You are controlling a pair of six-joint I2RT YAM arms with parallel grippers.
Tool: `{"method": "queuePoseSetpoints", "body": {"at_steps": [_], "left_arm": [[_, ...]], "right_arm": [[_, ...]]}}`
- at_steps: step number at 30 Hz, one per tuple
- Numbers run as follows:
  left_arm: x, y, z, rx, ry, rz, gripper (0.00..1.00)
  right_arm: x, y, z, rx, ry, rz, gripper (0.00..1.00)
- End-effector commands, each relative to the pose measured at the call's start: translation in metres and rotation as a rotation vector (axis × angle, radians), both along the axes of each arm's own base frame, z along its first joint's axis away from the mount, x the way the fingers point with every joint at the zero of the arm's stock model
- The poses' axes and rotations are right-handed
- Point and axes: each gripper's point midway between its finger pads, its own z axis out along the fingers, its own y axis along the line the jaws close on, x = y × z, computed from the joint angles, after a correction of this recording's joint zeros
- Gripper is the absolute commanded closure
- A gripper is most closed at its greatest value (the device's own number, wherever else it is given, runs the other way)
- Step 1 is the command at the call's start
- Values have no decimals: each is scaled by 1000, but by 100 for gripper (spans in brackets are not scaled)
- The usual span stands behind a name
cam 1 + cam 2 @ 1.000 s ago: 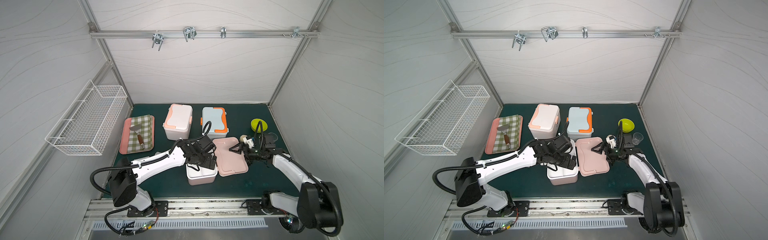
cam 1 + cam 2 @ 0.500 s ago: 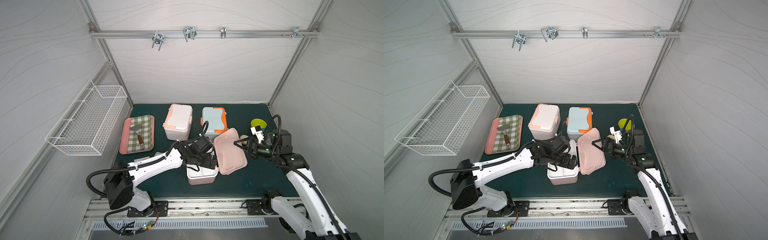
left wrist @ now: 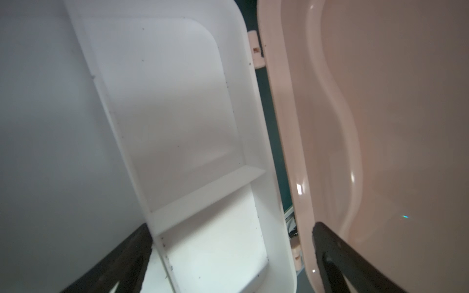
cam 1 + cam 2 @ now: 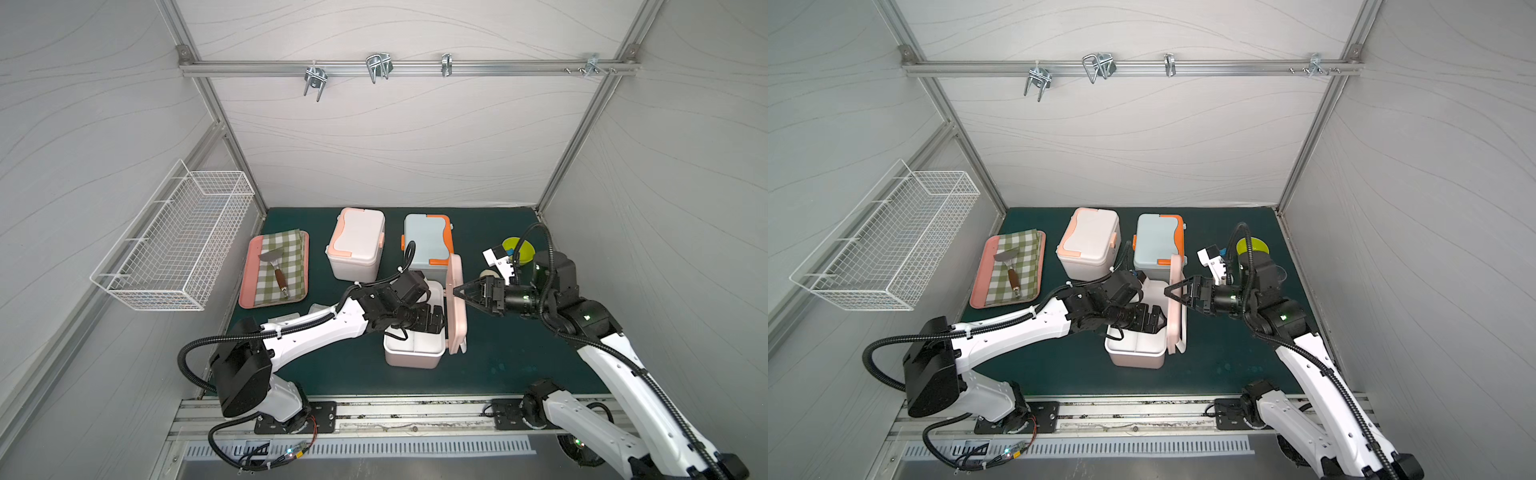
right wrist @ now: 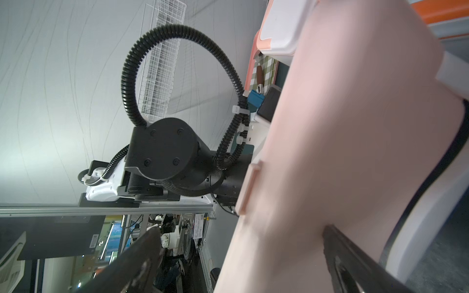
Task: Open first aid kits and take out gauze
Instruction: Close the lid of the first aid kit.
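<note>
Pale pink glossy plastic makes up the open kit (image 4: pixel 411 353), a round-cornered box toward 6 o'clock of the dark green tabletop (image 4: pixel 498 365). Its lid (image 4: pixel 456 307) stands nearly upright on the box's 3 o'clock side, with a smooth, moulded inner face (image 3: pixel 393 126). A matt white insert (image 3: pixel 177 101) with thin dividing walls fills the box, and the compartments in view are bare.

The left jaws are spread wide just above that insert, grasping nothing. The right jaws are also released; one dark fingertip (image 5: pixel 330 236) meets the lid's outer face, and the other is clear of its edge.

The white kit with peach trim (image 4: pixel 355 245) sits shut at 11 o'clock and the light blue kit with orange trim (image 4: pixel 426 239) at 12 o'clock, just behind the raised lid.

At 9 o'clock a flat pink tray (image 4: pixel 249 270) carries a green-checked cloth (image 4: pixel 286 249) and a wooden-handled spatula (image 4: pixel 275 268). A lime bowl (image 4: pixel 519 249) sits at 2 o'clock, partly behind the right arm's cable. A white wire basket (image 4: pixel 178 241) hangs on the 9 o'clock wall. A pale flat piece (image 4: pixel 318 308) shows under the left arm, too hidden to identify.
</note>
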Motion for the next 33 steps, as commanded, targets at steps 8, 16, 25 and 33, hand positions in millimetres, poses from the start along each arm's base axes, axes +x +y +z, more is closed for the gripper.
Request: {"method": "queuePoseSetpoints", "body": {"at_steps": [8,16,25,33], "left_arm": [[6,50,34,-22,-124,137,1],[-7,120,50,42,-215,261,1],[-23,182,55,36,-225,366,1],[-33,200,54,25,-223,387,1]], "right_arm": [[2,11,-6,-67,9,6,1],[9,24,-14,-105,24,55,1],[-4,68,-32,-184,5,172,1],[-11,85,-52,-350,-10,190,1]]}}
